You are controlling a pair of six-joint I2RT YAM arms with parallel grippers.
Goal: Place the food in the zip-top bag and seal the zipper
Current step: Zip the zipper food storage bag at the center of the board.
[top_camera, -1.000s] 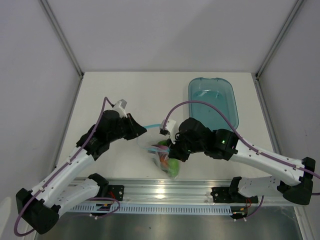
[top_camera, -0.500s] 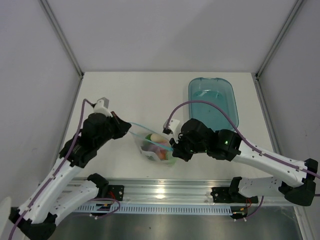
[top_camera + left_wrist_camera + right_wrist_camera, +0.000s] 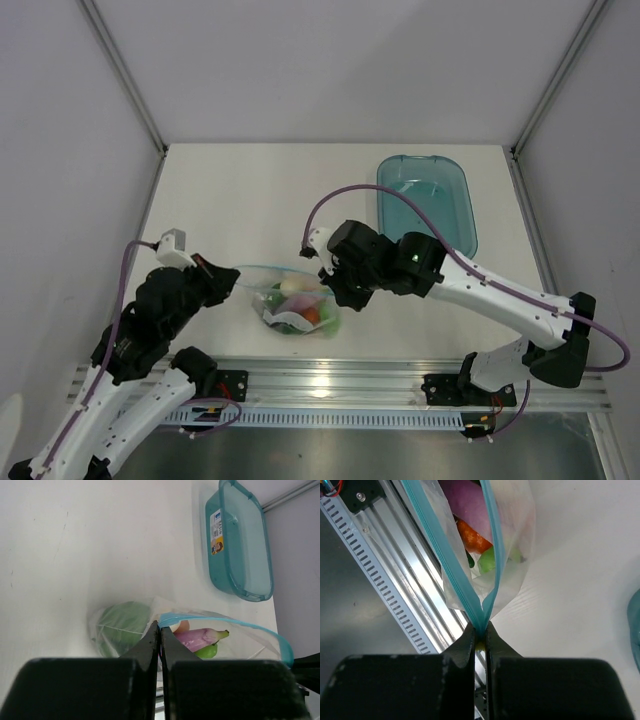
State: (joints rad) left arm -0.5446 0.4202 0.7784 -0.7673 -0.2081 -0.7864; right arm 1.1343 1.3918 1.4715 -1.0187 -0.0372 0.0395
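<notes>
- The zip-top bag (image 3: 268, 296) lay on the bench (image 3: 250, 190) near its near edge, about midway between left and right, held between the two hands.
- The food (image 3: 300, 311) sat inside it. The left wrist view showed a purple eggplant (image 3: 199, 636) with green pieces (image 3: 121, 623) on either side of it. The right wrist view showed an orange piece (image 3: 471, 536) next to purple and green ones.
- The zipper (image 3: 282, 268) ran along the far edge of the bag. Its two blue strips (image 3: 468, 597) met at the right end and spread apart farther along, so the mouth was open.
- The left hand (image 3: 232, 277) was clenched on the zipper's left end, its fingers (image 3: 150, 645) pressed flat together on the plastic.
- The right hand (image 3: 336, 288) was clenched on the zipper's right end, pinching both strips where they joined (image 3: 480, 628).
- A translucent blue tray (image 3: 462, 215) stood at the far right of the bench, well apart from the bag.
- An aluminium rail (image 3: 330, 385) ran along the near edge, on the near side of the bag.
</notes>
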